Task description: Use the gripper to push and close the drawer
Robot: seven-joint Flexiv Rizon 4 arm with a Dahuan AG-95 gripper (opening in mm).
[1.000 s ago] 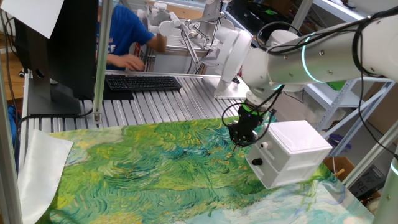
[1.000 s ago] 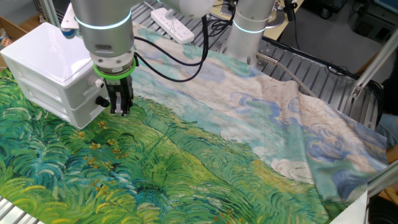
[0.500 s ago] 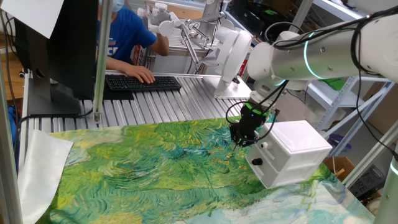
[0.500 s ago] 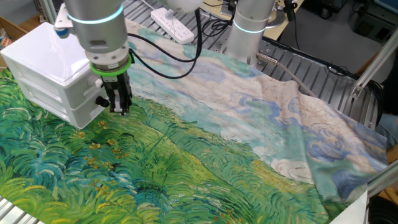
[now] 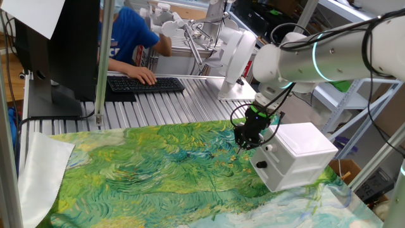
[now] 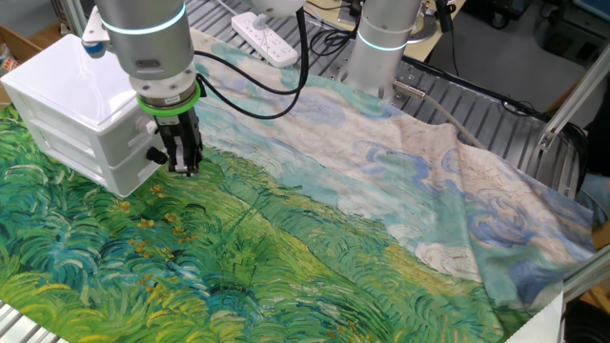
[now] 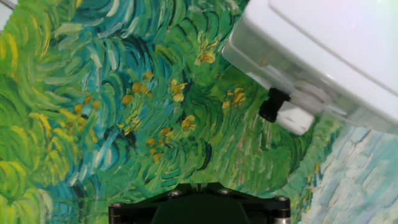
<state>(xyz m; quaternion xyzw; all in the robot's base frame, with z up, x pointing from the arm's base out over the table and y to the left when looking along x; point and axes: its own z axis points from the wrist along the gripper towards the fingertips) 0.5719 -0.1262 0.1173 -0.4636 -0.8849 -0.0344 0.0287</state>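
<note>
The white box (image 5: 302, 152) stands on the green painted cloth at the right; it also shows in the other fixed view (image 6: 71, 100) and the hand view (image 7: 329, 56). The drawer (image 5: 271, 174), the lower one, has a black knob (image 5: 261, 164) and its front (image 6: 129, 171) looks about flush with the box. My gripper (image 5: 248, 142) is shut and empty, pointing down at the cloth right in front of the drawer fronts. In the other fixed view my gripper (image 6: 185, 168) is beside a knob (image 6: 153, 152). The hand view shows a knob (image 7: 271, 105) just ahead.
The cloth (image 5: 158, 171) covers the table. A keyboard (image 5: 145, 83), a monitor (image 5: 60, 44) and a person in blue (image 5: 123, 38) are at the back. A power strip (image 6: 269, 40) and the arm's base (image 6: 386, 38) stand behind the cloth.
My gripper has stayed in the same place. The person's hand has moved onto the keyboard.
</note>
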